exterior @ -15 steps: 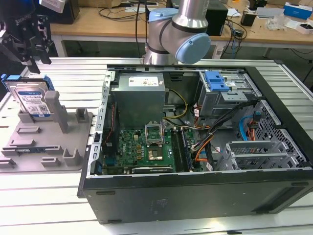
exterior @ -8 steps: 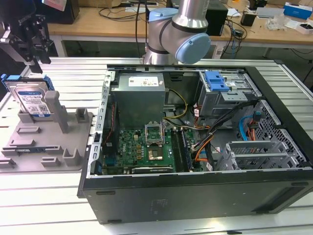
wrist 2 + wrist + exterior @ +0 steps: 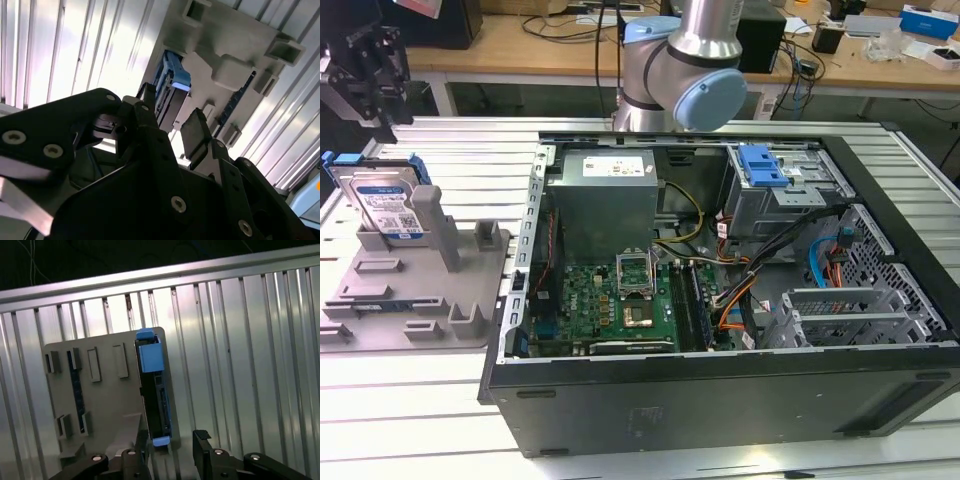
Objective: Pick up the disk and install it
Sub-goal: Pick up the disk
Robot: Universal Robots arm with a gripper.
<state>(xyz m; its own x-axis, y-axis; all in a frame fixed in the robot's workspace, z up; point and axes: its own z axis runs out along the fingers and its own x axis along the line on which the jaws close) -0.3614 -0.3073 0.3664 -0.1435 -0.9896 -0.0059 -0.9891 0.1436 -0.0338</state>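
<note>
Grey fixture holds the disk upright, post beside it; end effector gapes above.

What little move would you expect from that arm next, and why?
Probably a short sideways move above the disk, to the left in the exterior view, with hardly any descent. The gripper hangs above it with its jaws open and holding nothing. In the first wrist view the disk's edge lies roughly in line with the gap between them, and the disk stands upright in the grey holder.
</note>
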